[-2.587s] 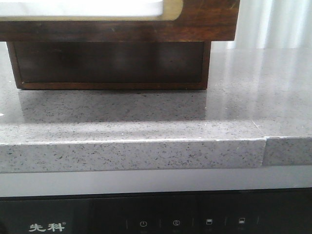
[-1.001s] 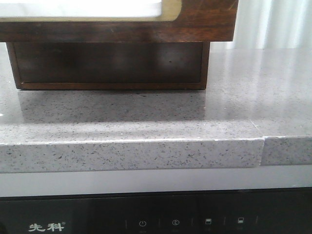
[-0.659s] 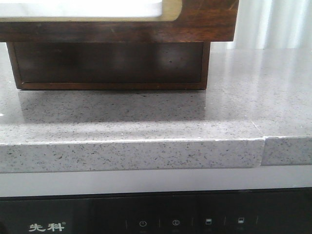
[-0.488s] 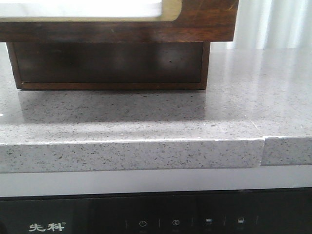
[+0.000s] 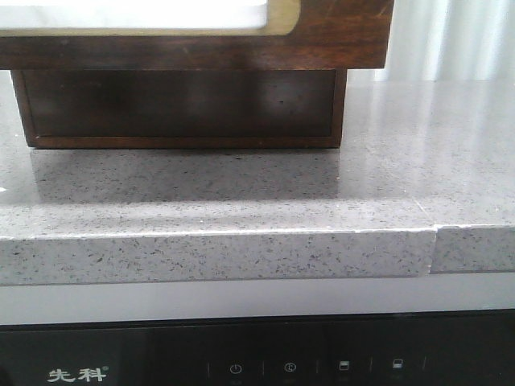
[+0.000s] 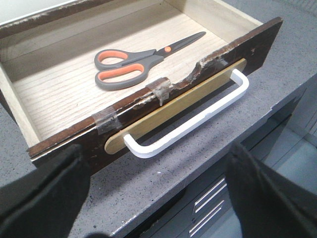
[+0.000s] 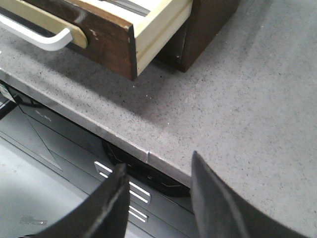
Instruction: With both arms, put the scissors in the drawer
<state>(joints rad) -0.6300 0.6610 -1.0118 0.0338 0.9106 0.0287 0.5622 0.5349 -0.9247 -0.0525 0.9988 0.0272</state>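
Now the scissors [image 6: 140, 65] lie inside the drawer [image 6: 208, 62]; light, stiff, slippery blades, best taken at the handles. My left gripper [image 6: 153, 196] gapes wide, my right gripper [image 7: 158, 198] stands narrowly parted, both empty.

Left hand [image 6: 158, 198]: two black fingers [image 6: 42, 191] visible at the edges of its wrist view, spread wide apart, nothing between them. Holding nothing, touching nothing.

Right hand [image 7: 158, 198]: two dark fingers [image 7: 106, 206] visible in its wrist view, a modest gap between them, narrower than the left's. Nothing gripped, no contact seen.

Front view: neither arm nor hand appears. Wrists and arm links are out of sight in all views, so arm pose cannot be told.
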